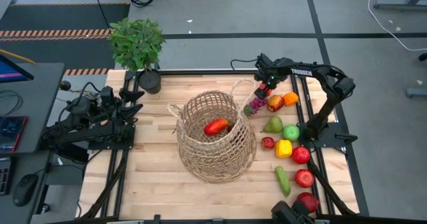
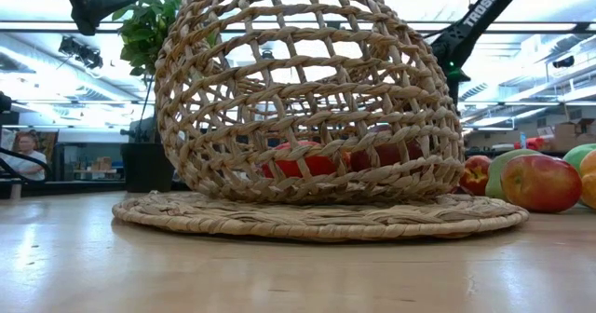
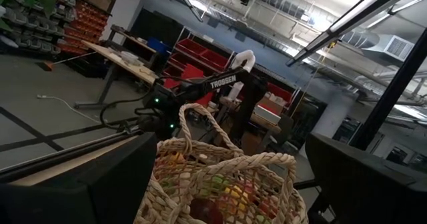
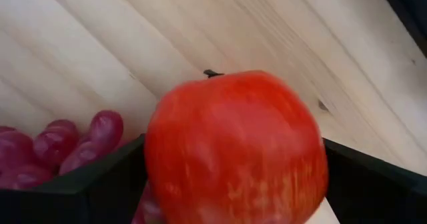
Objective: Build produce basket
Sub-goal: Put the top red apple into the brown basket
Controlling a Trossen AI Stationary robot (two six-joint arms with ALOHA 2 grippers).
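Our left gripper (image 1: 137, 99) waits wide open and empty at the table's left edge. The basket (image 1: 217, 137) sits mid-table with a red pepper (image 1: 215, 127) inside. Right of it, our right gripper (image 1: 265, 89) hangs spread wide around a red apple (image 4: 235, 147) beside the grapes (image 1: 255, 105); we cannot tell whether it is gripped. From there the basket lies left and nearer.

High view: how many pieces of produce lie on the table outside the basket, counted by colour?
Red pieces: 7
Green pieces: 3
Yellow pepper: 1
Orange: 1
Purple grapes: 1 bunch
Total: 13
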